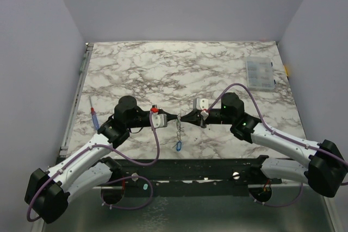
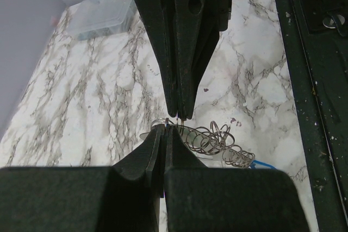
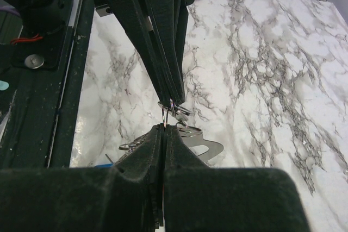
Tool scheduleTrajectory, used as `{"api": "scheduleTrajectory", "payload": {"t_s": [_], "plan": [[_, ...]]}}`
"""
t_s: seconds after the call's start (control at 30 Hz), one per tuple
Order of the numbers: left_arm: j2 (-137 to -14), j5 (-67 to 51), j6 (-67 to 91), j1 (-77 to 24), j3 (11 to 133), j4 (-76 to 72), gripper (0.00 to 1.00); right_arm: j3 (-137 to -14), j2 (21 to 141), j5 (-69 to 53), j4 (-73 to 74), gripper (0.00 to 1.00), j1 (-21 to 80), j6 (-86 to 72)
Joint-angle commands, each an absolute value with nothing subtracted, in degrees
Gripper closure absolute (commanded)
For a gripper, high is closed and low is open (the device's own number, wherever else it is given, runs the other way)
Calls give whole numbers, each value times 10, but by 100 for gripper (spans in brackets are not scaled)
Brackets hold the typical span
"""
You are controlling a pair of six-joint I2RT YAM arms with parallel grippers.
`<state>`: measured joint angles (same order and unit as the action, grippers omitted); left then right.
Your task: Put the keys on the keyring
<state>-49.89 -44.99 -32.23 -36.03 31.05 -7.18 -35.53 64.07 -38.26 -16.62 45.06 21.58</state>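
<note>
Both grippers meet tip to tip above the middle of the marble table. The thin silvery keyring is pinched between them. My left gripper is shut on the ring, and the right gripper's fingers come down from the top of that view. My right gripper is shut on the same ring, just below the left gripper's fingers. The link chain trails from the ring, and the blue key tag hangs at its end. A flat silvery piece sits beside the ring.
A clear plastic compartment box stands at the back right. A blue-and-red pen-like tool lies at the table's left edge. The black mounting rail runs along the near edge.
</note>
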Motion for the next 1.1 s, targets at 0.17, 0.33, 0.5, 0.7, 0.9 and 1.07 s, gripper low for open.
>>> {"api": "scheduleTrajectory", "payload": {"t_s": [0.17,0.33,0.5,0.7,0.9,1.07], "plan": [[-498,-473,-330,-366,306,-66,100,-364,632,-385,-176,99,454,221],[-498,-475,-330,-368,307,-64,100,-361,629,-381,-182,99,454,220],[-496,-476,-330,-370,306,-62,100,-359,629,-366,-184,99,454,218],[-496,-475,-332,-372,307,-58,100,-352,619,-355,-193,99,454,216],[-495,-474,-335,-372,307,-56,100,-349,615,-341,-198,99,453,211],[-494,-475,-336,-373,307,-55,100,-354,625,-349,-193,99,453,209]]}}
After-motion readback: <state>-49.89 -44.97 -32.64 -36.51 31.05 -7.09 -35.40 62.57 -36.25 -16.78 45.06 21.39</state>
